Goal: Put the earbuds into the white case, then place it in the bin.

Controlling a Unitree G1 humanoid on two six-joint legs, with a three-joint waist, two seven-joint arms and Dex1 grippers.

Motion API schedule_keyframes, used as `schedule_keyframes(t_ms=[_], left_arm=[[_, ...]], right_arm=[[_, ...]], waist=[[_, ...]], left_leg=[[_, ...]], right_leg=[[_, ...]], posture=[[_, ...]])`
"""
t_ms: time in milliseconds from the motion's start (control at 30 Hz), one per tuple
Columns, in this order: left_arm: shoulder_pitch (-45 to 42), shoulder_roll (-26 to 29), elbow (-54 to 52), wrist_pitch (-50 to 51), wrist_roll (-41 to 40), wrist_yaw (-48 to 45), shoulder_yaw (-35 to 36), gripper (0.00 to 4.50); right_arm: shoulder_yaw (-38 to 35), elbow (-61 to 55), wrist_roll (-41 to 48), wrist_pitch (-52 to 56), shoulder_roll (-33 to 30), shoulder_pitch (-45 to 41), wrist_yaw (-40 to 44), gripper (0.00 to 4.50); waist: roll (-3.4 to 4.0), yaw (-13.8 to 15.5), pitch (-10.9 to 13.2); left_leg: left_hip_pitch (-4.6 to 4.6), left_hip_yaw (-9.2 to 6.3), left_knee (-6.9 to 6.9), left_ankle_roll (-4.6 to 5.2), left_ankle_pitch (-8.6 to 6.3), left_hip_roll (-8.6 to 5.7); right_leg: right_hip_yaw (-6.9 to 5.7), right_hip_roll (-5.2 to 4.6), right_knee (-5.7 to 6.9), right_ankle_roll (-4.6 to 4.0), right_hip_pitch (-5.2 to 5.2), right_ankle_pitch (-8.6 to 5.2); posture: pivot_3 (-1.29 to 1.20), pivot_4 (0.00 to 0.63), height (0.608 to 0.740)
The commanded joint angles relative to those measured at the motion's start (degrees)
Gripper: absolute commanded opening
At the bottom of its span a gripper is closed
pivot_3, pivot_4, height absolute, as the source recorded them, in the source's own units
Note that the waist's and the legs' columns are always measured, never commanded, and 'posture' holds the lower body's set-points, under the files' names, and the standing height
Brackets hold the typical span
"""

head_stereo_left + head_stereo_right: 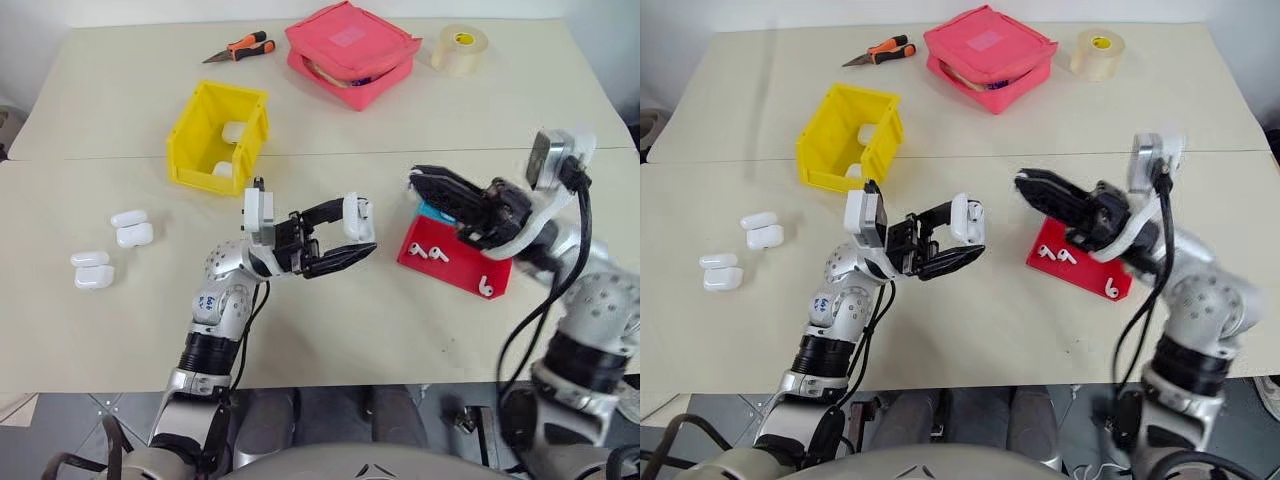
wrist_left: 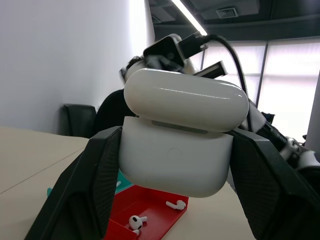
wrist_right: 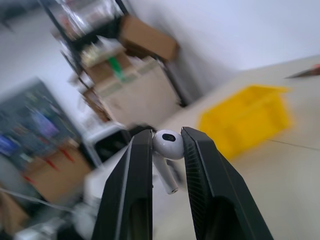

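White case [image 1: 359,217], lid raised on its hinge, clamped by its lower body between the two black fingers [image 2: 90,185] of the left gripper [image 1: 345,235], lifted clear of the beige surface [image 1: 420,330] near its middle; opening turned toward the right arm, long axis across the fingers. One earbud [image 3: 167,145] pinched by its rounded head between the nearly closed fingers of the right gripper [image 1: 425,185], stalk hanging down between them; gripper raised and aimed toward the case, a clear gap between the two. Just below the right gripper, red tray [image 1: 450,262] with three more earbuds [image 1: 433,252] lying loose, a teal tray partly hidden behind it. Yellow bin [image 1: 215,135] farther back and to the left, open top up, white cases inside. Two spare white cases [image 1: 130,228] with lids open near the surface's left edge. Along the far edge: orange-handled pliers [image 1: 243,47], pink pouch [image 1: 350,50], roll of tape [image 1: 460,48].
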Motion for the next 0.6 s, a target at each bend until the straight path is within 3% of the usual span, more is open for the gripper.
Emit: schedule_keyframes(t_ms=[33, 600], left_arm=[[-1.3, 0.2, -1.3, 1.1, -1.3, 0.6, 0.8, 2.9], [-1.2, 0.2, -4.0, 4.2, -2.3, 2.0, 1.1, 2.9]], right_arm=[[1.8, -4.7, 8.4, -1.3, 3.3, 2.9, -6.5, 0.74], [11.8, -4.3, 5.9, -14.3, 4.0, 9.6, -8.9, 0.74]], waist=[[0.0, 0.1, 0.0], [0.0, -0.2, 0.0]], left_leg=[[0.0, 0.0, 0.0, 0.0, 0.0, -0.01], [0.03, 0.18, -0.05, 0.02, 0.0, -0.03]], right_leg=[[0.0, 0.0, -0.01, 0.0, 0.01, 0.0], [0.01, 0.03, 0.01, -0.01, 0.0, 0.0]], posture=[[0.0, 0.15, 0.74], [0.0, 0.15, 0.74]])
